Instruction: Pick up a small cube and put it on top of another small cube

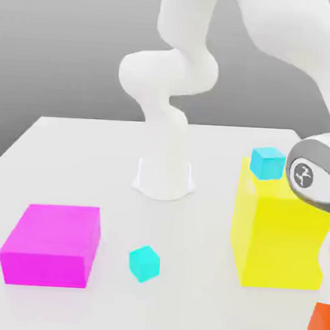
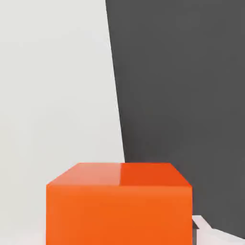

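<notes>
Orange-red small cube sits at the exterior view's five o'clock corner, and we judge the gripper closed on it. Lifting and stacking remain: the turquoise small cube waits uncovered on the desk near six o'clock.

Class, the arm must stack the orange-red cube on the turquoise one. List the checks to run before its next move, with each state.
1. Jaws shut on orange-red cube: ok.
2. Cube lifted off the table: cannot tell.
3. Turquoise cube with its top bare: ok.
4. Turquoise cube standing apart from magenta block and yellow block: ok.
5. Sky-blue cube on the yellow block not mistaken for the target: ok.
</notes>
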Robot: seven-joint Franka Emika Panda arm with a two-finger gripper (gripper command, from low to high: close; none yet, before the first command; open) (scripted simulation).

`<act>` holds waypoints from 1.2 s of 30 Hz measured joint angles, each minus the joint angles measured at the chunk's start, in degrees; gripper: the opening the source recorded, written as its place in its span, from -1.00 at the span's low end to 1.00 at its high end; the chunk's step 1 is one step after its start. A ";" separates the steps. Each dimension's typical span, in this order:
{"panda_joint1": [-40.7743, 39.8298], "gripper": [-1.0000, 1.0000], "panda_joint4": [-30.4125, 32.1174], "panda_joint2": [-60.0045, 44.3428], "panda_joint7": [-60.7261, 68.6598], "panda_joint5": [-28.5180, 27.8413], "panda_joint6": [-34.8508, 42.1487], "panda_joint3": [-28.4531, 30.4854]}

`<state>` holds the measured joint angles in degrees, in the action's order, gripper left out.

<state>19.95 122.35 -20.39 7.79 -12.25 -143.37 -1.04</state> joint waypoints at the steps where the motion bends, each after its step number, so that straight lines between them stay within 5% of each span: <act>1: -0.72 -1.00 2.04 2.12 0.78 -1.17 -0.12 0.98; 11: -11.44 -1.00 23.11 21.45 13.61 -6.24 -3.23 8.43; 20: -11.64 -1.00 42.63 33.47 34.12 2.56 -9.00 16.39; 36: -6.85 -1.00 43.72 18.99 44.38 15.60 -23.94 18.39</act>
<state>13.10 166.07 -1.41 52.17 3.35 -167.31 17.36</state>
